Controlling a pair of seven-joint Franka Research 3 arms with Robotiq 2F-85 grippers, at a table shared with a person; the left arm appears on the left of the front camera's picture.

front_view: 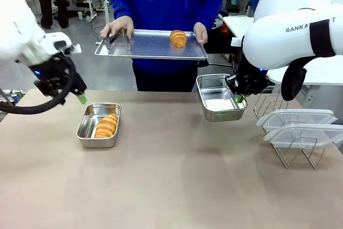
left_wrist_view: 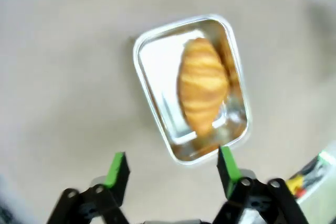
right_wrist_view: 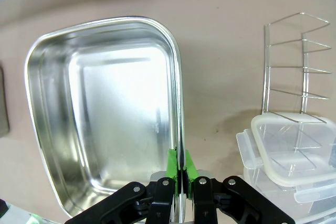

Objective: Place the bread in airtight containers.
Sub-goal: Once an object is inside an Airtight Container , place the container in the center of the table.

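Steel, shiny and empty: the second tin (right_wrist_view: 105,114) is pinched by its long side rim between the closed pads of the right gripper (right_wrist_view: 180,167). In the front view it looks raised and tipped near the table's (front_view: 171,186) far edge; full clearance cannot be confirmed. The relation that matters: the loose croissant (front_view: 178,38) sits on the serving tray (front_view: 144,46), above and beyond this tin and slightly toward the robot's left of it. The tin's long axis runs roughly away from the robot, toward the person. The croissant's own axis is foreshortened and hard to read. The person's hand (front_view: 200,32) grips the tray edge just beside the croissant, so it is much nearer than either gripper. Judgement: the tin must come under the tray edge, or the croissant must be handed down. The left gripper (left_wrist_view: 172,167) hangs with jaws spread and nothing between them, above the filled tin (front_view: 84,126). The other croissant (left_wrist_view: 202,85) lies lengthwise in that tin. The clear lids (front_view: 297,124) rest on the wire rack (right_wrist_view: 294,67), to the right of the held tin. The left wrist view is blurred.
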